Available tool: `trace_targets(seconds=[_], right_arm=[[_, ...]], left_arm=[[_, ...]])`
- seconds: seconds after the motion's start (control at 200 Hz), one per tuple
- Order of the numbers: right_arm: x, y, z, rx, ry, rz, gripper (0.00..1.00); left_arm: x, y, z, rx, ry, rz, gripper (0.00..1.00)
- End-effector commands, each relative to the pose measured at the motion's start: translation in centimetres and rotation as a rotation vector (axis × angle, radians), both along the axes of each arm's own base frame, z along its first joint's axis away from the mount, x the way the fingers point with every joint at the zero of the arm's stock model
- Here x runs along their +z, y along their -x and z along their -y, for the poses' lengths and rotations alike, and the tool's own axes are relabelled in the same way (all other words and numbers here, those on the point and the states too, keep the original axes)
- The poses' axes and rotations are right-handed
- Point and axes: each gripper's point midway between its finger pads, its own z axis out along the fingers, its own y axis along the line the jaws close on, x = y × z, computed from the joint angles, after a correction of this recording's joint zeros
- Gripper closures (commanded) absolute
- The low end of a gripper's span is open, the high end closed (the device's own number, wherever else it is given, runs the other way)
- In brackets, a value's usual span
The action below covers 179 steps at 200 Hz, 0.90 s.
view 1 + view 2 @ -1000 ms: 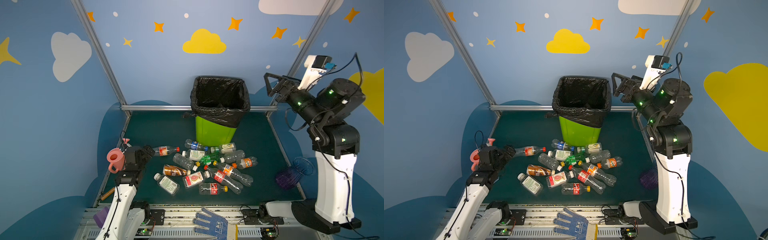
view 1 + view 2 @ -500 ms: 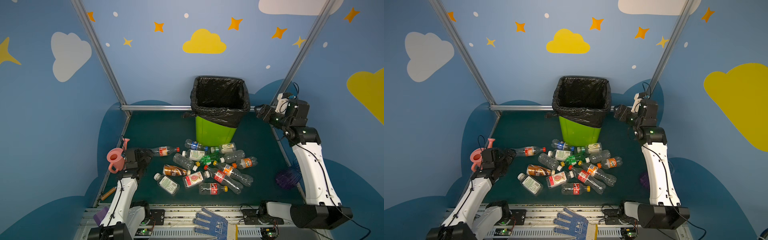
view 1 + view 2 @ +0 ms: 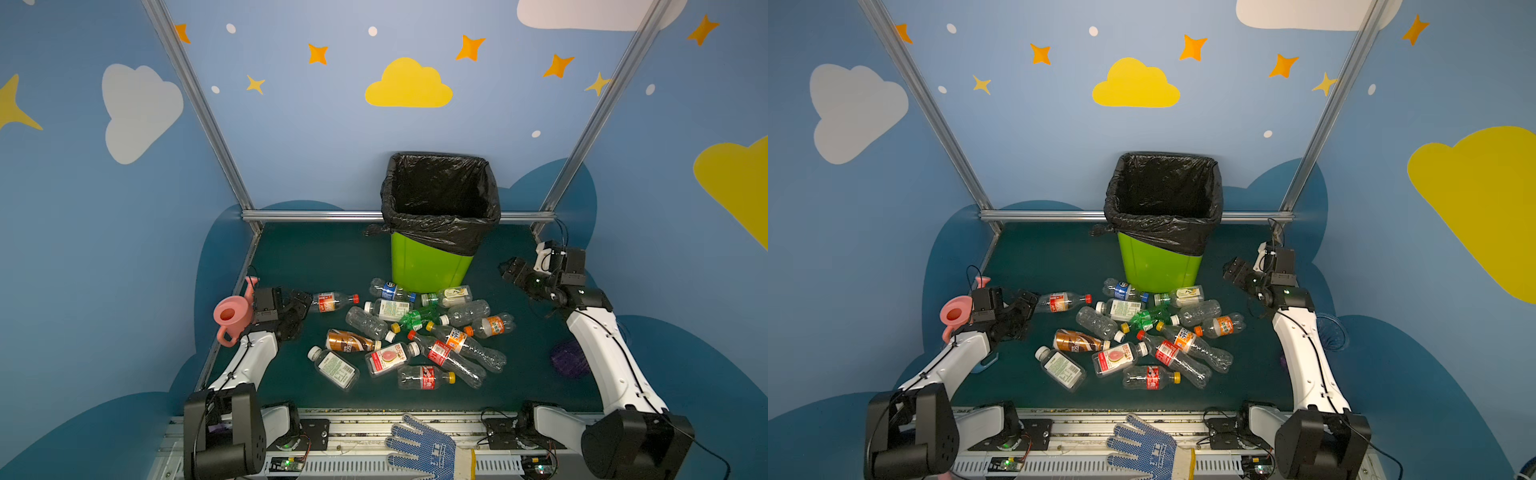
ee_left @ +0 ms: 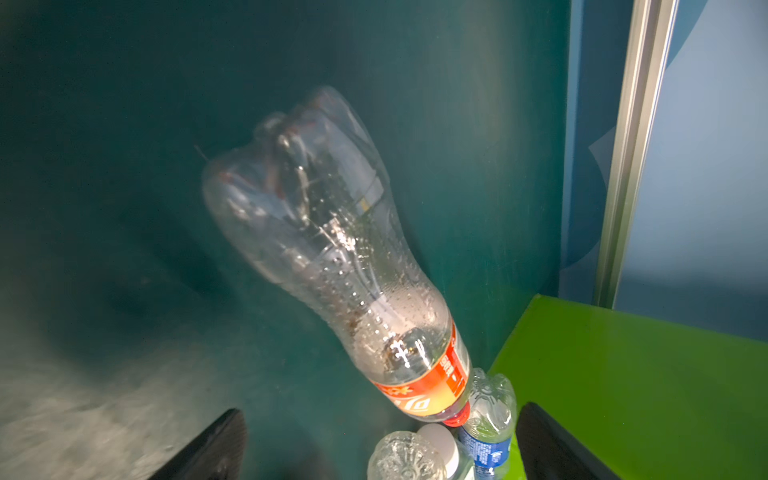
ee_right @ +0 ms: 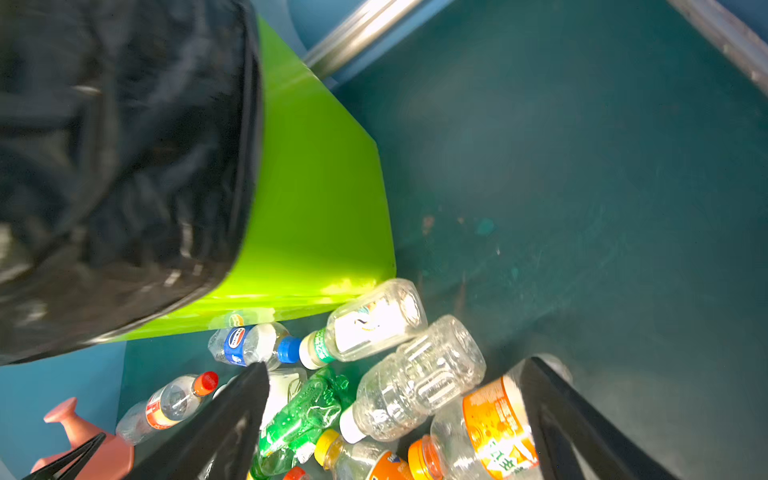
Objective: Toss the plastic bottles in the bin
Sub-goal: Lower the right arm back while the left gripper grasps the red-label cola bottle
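Observation:
The lime-green bin with its black bag stands at the back middle of the table. Several plastic bottles lie in a heap in front of it. My left gripper is open and low on the mat, facing the base of a clear red-labelled bottle and gripping nothing. My right gripper hangs open to the right of the bin wall. It looks down on a clear ribbed bottle and an orange-labelled bottle.
A pink watering can sits to the left of my left gripper. A purple ribbed vase stands behind my right forearm. A blue dotted glove lies on the front rail. Metal frame bars edge the mat.
My right arm has swung down from high beside the bin rim to a low spot right of the bin. The left gripper stays by the red-labelled bottle.

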Motion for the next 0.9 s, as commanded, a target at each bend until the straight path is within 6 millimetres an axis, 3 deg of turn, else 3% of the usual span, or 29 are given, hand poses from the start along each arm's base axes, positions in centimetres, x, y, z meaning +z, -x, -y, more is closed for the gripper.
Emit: trace_targets(seconds=[0.0, 0.295, 0.611, 0.891], right_arm=[[1.5, 0.2, 0.3, -0.025, -0.026, 0.069, 0.07], [1.0, 1.0, 1.5, -0.076, -0.033, 0.063, 0.07], [0.3, 1.6, 2.5, -0.114, -0.039, 0.049, 0.07], [0.1, 2.0, 3.3, -0.136, -0.039, 0.041, 0.07]], left_arm=[[1.0, -1.6, 0.3, 0.006, 0.054, 0.043, 0.0], [-1.1, -3.4, 0.8, 0.009, 0.128, -0.003, 0.03], [-2.6, -3.9, -0.1, 0.061, 0.074, -0.06, 0.09], [-4.0, -5.3, 0.5, 0.038, 0.105, -0.082, 0.16]])
